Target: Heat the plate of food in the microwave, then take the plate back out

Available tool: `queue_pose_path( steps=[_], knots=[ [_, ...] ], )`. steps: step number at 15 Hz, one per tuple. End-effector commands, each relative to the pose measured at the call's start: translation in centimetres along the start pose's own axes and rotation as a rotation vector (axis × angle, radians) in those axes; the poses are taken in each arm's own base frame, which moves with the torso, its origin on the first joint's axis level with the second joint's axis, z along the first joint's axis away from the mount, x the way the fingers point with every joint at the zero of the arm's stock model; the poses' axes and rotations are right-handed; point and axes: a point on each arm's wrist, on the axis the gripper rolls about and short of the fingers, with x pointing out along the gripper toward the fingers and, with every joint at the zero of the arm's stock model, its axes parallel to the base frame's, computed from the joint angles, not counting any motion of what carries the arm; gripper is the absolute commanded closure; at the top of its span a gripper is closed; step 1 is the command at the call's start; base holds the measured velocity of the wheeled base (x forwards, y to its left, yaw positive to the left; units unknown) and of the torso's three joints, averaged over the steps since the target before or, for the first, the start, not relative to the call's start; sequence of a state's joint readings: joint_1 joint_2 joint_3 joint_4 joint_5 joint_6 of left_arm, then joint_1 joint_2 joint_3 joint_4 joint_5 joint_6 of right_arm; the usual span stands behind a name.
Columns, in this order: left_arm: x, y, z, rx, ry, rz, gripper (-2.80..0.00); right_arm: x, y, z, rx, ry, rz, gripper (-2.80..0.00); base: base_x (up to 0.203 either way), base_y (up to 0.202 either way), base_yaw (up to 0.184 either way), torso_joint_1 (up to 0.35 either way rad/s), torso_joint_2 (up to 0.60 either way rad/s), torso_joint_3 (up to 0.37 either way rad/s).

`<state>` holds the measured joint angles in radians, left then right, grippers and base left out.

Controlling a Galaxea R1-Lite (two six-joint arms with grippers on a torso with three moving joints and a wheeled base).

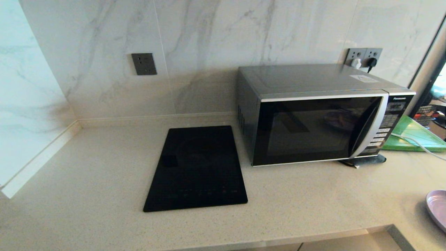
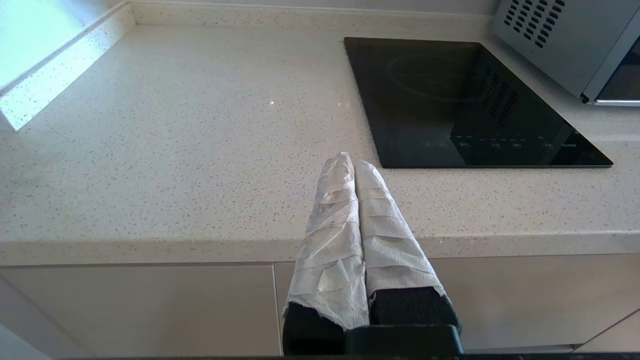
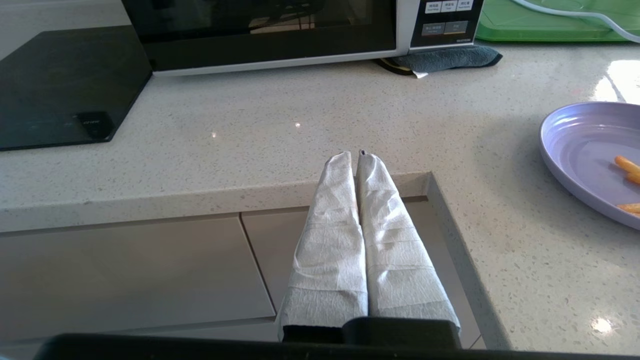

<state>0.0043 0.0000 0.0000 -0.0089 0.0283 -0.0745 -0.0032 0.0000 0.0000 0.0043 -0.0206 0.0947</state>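
Note:
The silver-grey microwave (image 1: pixel 320 115) stands at the back right of the counter with its dark glass door closed. The lavender plate of food (image 1: pixel 437 208) lies at the counter's right edge; the right wrist view shows the plate (image 3: pixel 585 150) holding a few orange fries (image 3: pixel 627 166). My left gripper (image 2: pixel 351 162) hangs shut and empty in front of the counter's edge, left of the black panel. My right gripper (image 3: pixel 354 157) is likewise shut and empty before the counter's front edge, left of the plate. Neither arm shows in the head view.
A flat black rectangular panel (image 1: pixel 197 169) lies on the counter left of the microwave. A green board (image 1: pixel 413 134) with a white cable (image 1: pixel 414 143) across it sits right of the microwave. A dark folded cloth (image 3: pixel 445 57) lies under the microwave's front right corner. The counter (image 1: pixel 87 195) turns a corner at the right.

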Motion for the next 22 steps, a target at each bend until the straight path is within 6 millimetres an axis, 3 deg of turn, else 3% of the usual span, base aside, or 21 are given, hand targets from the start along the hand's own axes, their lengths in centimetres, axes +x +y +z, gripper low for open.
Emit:
queue_pose_path(
  steps=[1,22],
  knots=[
    [0.01,0.00,0.01,-0.001,0.001,0.001,0.00,0.02,-0.01,-0.09,0.000,0.003,0.000,0.00,0.000,0.000,0.000,0.000,0.00,0.000],
    [0.01,0.00,0.01,-0.001,0.001,0.001,0.00,0.03,-0.01,-0.09,0.000,0.004,0.000,0.00,0.000,0.000,0.000,0.000,0.00,0.000]
  ],
)
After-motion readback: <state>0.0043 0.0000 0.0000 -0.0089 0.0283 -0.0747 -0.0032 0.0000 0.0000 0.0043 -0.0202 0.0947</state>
